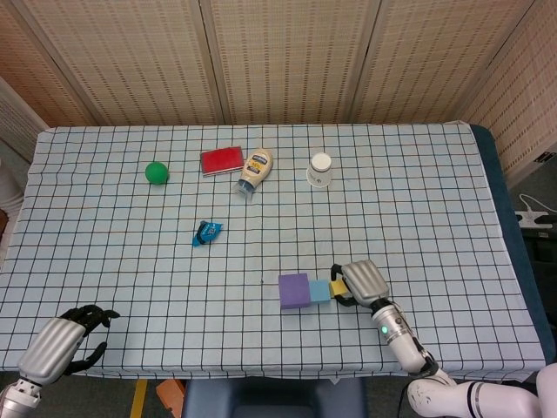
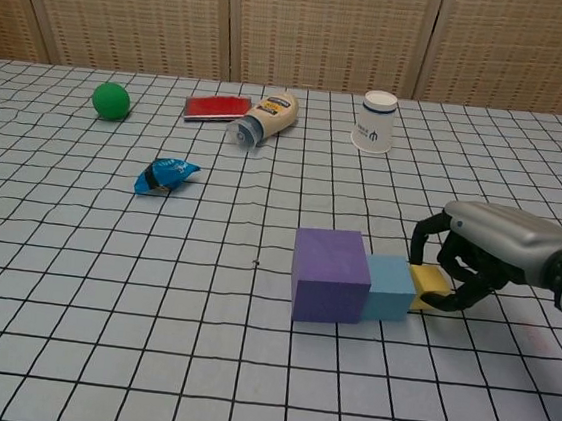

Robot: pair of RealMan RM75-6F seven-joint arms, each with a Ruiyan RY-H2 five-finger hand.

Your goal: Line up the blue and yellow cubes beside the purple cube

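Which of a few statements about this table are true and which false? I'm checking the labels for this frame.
1. The blue cube sits between the purple cube and the yellow cube. True.
2. The right hand has its fingers around the yellow cube. True.
3. The white cup lies on its side. False: it stands upside down.
4. The green ball touches the red box. False: they are well apart.
5. The left hand holds a cube. False: it holds nothing.
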